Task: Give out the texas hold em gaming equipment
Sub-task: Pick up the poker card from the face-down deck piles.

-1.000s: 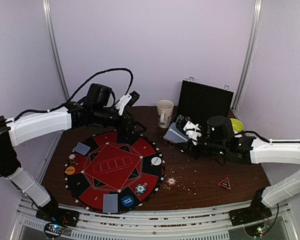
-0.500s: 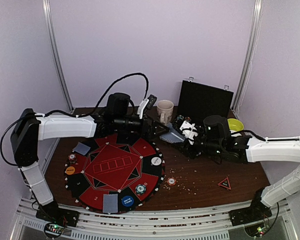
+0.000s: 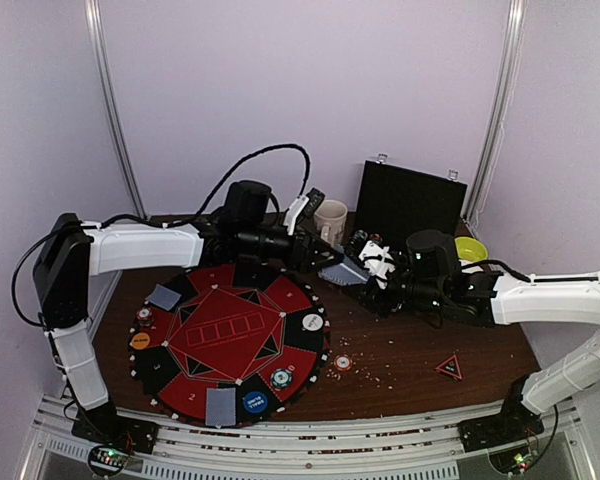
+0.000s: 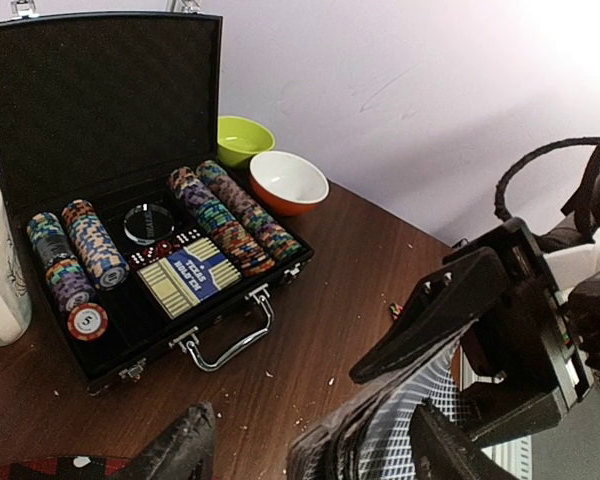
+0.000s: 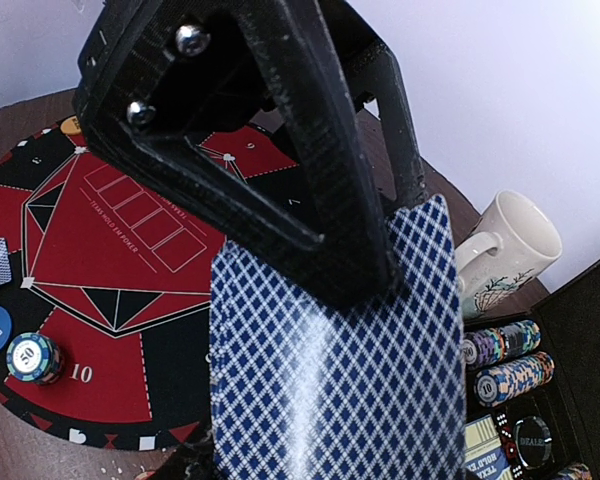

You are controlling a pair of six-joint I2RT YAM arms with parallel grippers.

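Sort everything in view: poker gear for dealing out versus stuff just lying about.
Job: card stack, dealt cards, chip rows in the case, loose chips on the mat, button discs.
Lying about: cream mug, yellow-green bowl, orange bowl.

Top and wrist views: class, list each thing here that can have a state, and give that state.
Case: open, lid up.
Mug: upright.
Green bowl: upright, empty.
Orange bowl: upright, empty.
Right claw: shut on cards.
Left claw: open, fingers either side of those cards.
Mat cards: face down.
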